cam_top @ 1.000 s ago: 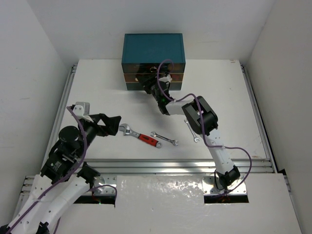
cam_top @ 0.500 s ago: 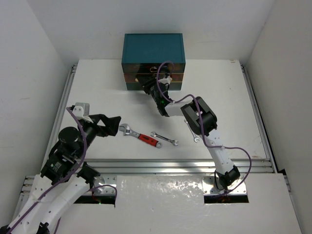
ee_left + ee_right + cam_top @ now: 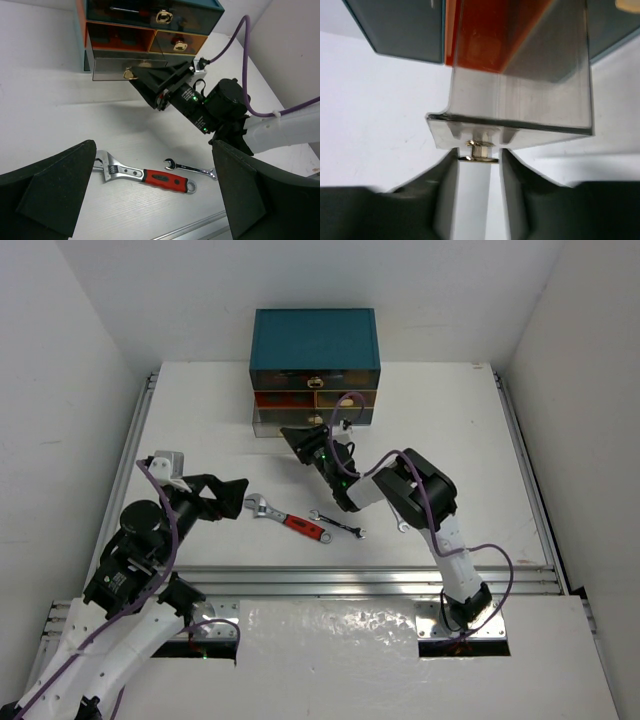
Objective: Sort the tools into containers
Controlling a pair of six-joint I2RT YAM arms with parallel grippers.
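Your right gripper (image 3: 480, 156) releases knob (image 3: 481, 150) of open drawer (image 3: 520, 107), straight ahead of fingers. Your left gripper (image 3: 154, 150) spread, nearer arm to wrench (image 3: 145, 175): just ahead of fingers, long axis crosswise.

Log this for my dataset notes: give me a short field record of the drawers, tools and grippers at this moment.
chest: teal, at the far side of the table
middle left drawer: pulled partly out
right gripper: letting go of the drawer's knob
left gripper: open, holding nothing, beside the adjustable wrench's jaw end
adjustable wrench: red handle, lying flat on the table
spanner: small, silver, lying just right of the wrench
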